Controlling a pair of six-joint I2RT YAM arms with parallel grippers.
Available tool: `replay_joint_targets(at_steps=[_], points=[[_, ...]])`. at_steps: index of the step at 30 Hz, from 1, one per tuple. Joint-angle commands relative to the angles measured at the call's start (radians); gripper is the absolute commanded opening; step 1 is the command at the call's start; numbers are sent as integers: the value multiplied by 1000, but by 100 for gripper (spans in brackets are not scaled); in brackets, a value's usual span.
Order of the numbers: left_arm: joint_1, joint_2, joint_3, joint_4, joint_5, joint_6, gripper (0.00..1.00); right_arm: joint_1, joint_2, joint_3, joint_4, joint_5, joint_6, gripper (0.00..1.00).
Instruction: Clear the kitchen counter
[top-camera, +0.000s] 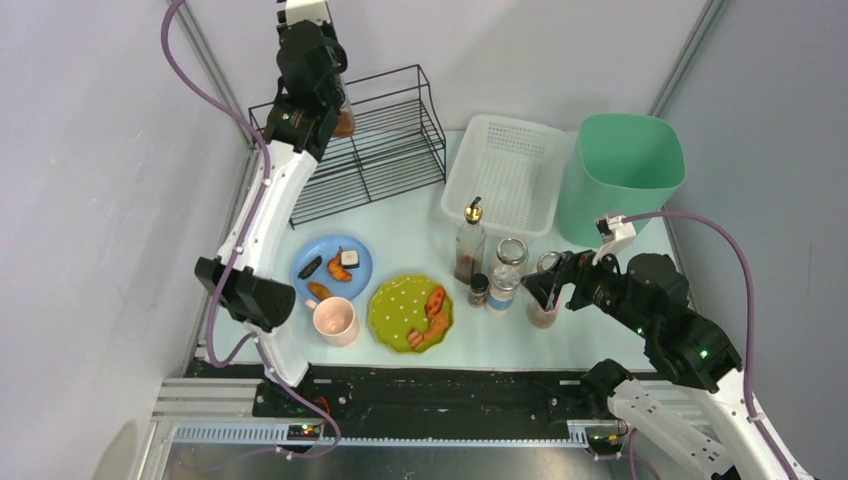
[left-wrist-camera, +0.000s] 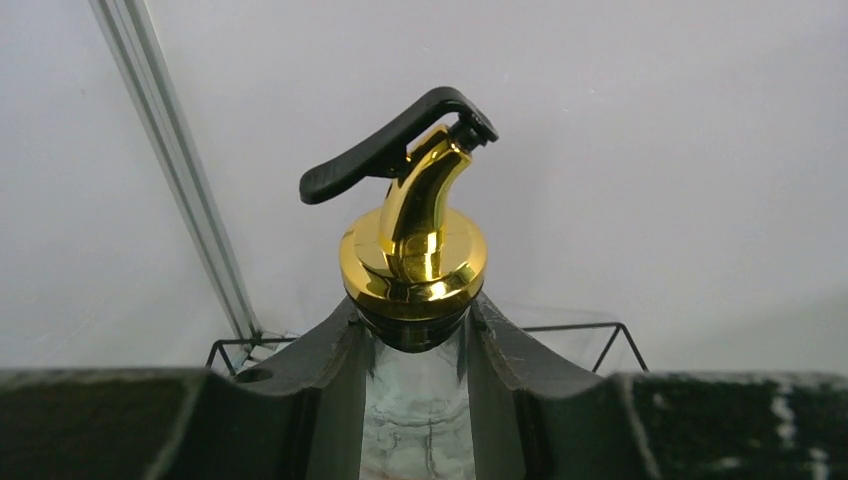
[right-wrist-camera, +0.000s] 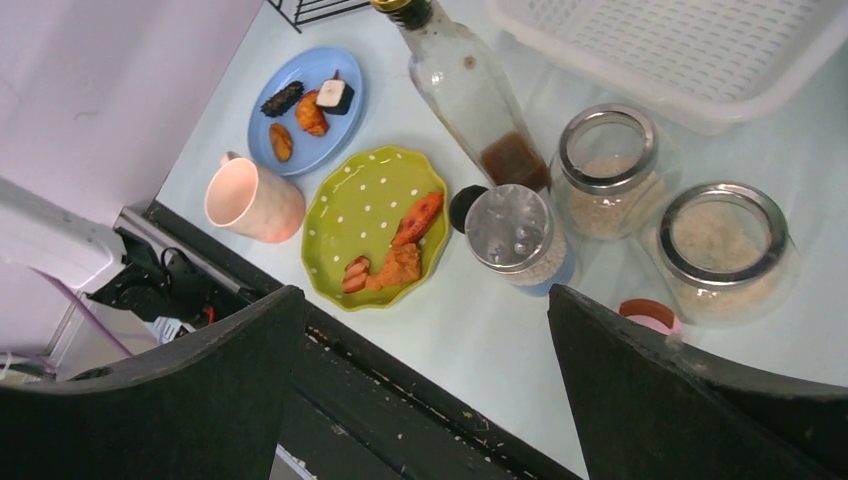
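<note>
The pale mint-green kitchen counter (top-camera: 420, 225) carries dishes and jars. My left gripper (top-camera: 335, 100) is raised at the back left over the black wire rack (top-camera: 385, 150). It is shut on the neck of a glass bottle (left-wrist-camera: 413, 250) with a gold pourer and a black lever; brown liquid shows in it in the top view (top-camera: 345, 122). My right gripper (top-camera: 545, 285) is open and empty above the counter's front right, with its jaws wide apart in the right wrist view (right-wrist-camera: 425, 310). A small pink container (right-wrist-camera: 650, 315) sits by its right finger.
On the counter stand a blue plate (top-camera: 332, 268) and a green plate (top-camera: 410, 312) with food, a pink mug (top-camera: 335, 320), a second gold-capped bottle (top-camera: 469, 245), a lidded jar (right-wrist-camera: 515, 235) and two open grain jars (right-wrist-camera: 605, 170). A white basket (top-camera: 505, 170) and a green bin (top-camera: 620, 175) are at the back right.
</note>
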Motion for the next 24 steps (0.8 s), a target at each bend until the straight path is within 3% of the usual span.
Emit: replay_joint_targets(at_steps=[1,13,24], points=[[38,31,138,58,54,-28,0,36,11,-18,71,-42,9,95],[180,131,211,99,69,-141,0,148,20,-42,150,-17,28,94],[239,227,266,154,81,-176,0,194,39,-53,177,14,27,94]])
